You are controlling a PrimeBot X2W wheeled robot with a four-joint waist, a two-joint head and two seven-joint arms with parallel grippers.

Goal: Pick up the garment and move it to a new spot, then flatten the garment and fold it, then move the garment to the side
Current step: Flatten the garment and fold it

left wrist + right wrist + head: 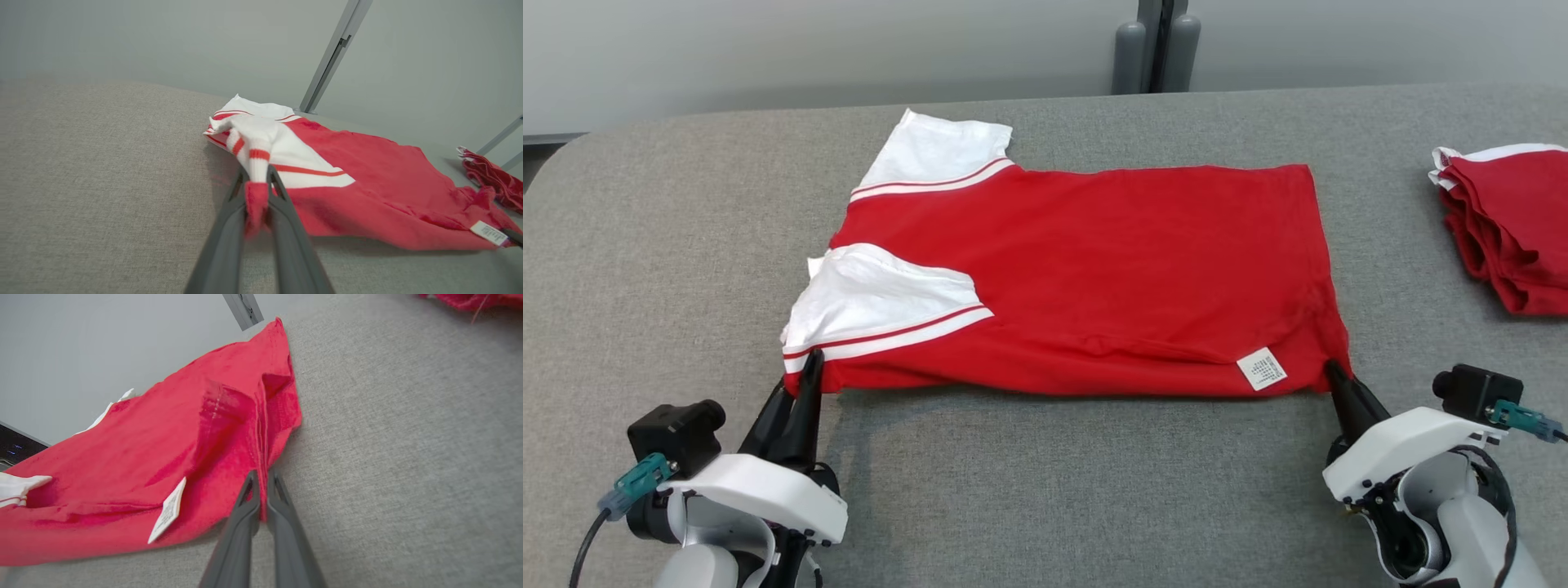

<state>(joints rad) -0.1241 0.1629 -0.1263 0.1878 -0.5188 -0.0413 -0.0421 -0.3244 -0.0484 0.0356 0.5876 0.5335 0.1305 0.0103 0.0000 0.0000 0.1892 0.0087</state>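
Left gripper (810,365) pinches the red T-shirt (1094,269) at its shoulder corner, right gripper (1333,372) at its hem corner; either shallow pinch may slip on lifting.

Open tabletop (1078,490) lies near and left of the garment (1094,269); a red pile (1515,237) crowds the right.

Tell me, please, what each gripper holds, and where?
Both hold the red garment: left gripper pinches its near sleeve-side corner, right gripper its near hem corner.

Soft matt cloth garment (1094,269); coarse grey woven cloth on table (1045,490) beneath smooth, dark plastic left claw (810,363).
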